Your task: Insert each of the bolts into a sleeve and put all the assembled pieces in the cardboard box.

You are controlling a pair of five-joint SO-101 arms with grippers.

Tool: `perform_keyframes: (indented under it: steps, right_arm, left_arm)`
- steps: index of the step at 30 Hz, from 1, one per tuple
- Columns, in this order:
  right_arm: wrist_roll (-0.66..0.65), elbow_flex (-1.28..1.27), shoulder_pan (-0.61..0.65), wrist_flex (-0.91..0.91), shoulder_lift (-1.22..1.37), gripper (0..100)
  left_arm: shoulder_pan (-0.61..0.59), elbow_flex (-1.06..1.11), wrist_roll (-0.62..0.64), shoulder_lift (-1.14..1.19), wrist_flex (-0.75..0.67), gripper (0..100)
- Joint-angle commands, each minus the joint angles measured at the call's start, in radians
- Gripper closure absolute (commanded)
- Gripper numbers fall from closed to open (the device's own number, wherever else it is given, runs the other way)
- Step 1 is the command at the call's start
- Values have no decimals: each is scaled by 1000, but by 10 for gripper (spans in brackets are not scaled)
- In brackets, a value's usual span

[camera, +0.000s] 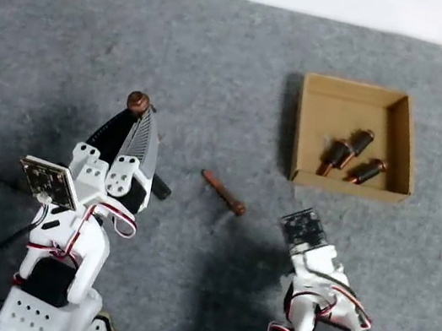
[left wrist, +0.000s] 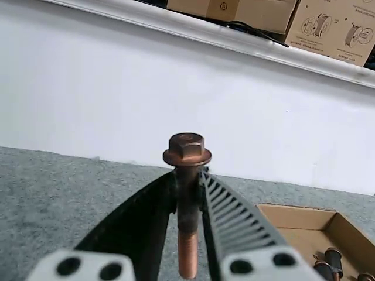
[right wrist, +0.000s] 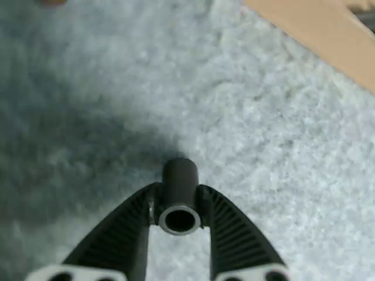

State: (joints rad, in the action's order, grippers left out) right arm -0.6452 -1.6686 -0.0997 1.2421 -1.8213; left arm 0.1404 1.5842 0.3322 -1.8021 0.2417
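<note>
Left hand clamped on a bolt, head up, shank between the fingers. Right hand clamped on a black sleeve, bore facing its wrist camera. A loose bolt lies on the counter. Three assembled pieces lie in the cardboard box.
</note>
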Motion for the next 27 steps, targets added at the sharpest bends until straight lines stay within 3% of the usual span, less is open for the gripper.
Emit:
perform_keyframes:
  steps: [1, 11, 22, 27]
  right_arm:
    - [196, 64, 25, -142, -15, 989]
    - [387, 185, 364, -151, 143, 989]
    - [390, 305, 378, -355, 745, 989]
    - [387, 303, 377, -390, 855, 989]
  left_arm:
    - [-12, -12, 6, -1, -23, 989]
    - [-8, -10, 6, -1, -23, 989]
    - [-10, -10, 6, -1, -23, 989]
    - [-10, -10, 6, -1, -23, 989]
